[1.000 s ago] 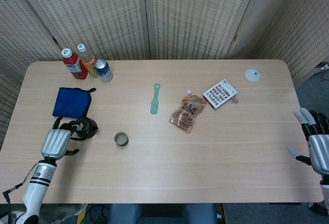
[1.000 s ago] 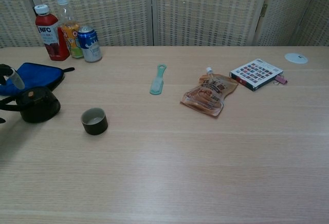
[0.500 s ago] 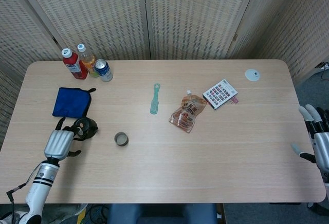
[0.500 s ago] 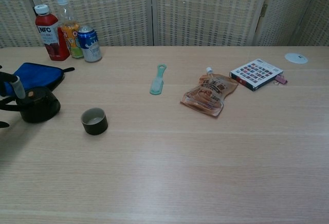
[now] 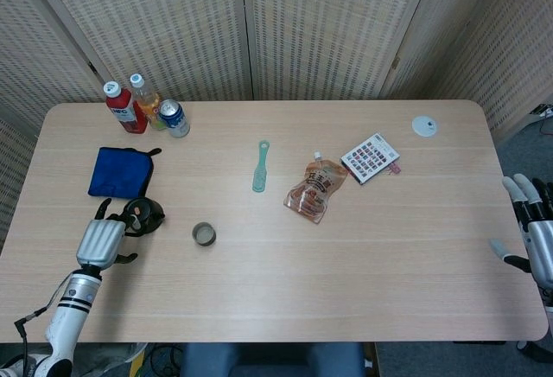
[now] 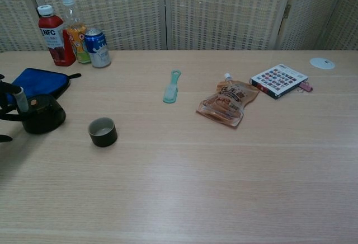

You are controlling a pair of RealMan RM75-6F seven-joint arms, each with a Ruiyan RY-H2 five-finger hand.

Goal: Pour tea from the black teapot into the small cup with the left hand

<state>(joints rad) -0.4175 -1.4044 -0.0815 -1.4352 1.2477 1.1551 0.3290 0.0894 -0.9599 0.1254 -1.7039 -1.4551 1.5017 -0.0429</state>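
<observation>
The black teapot stands on the table near its left edge, just in front of a blue cloth. The small dark cup stands upright a short way to its right. My left hand lies on the near-left side of the teapot, fingers apart and reaching to the handle. No grip on the handle shows. My right hand hangs beyond the table's right edge, fingers spread and holding nothing.
A blue cloth lies behind the teapot. Two bottles and a can stand at the back left. A green spatula, a snack pouch, a patterned box and a white disc lie mid-table to the right.
My left hand has moved slightly right and down while the teapot stayed put. My right hand has stayed nearly still, off the table's edge.
</observation>
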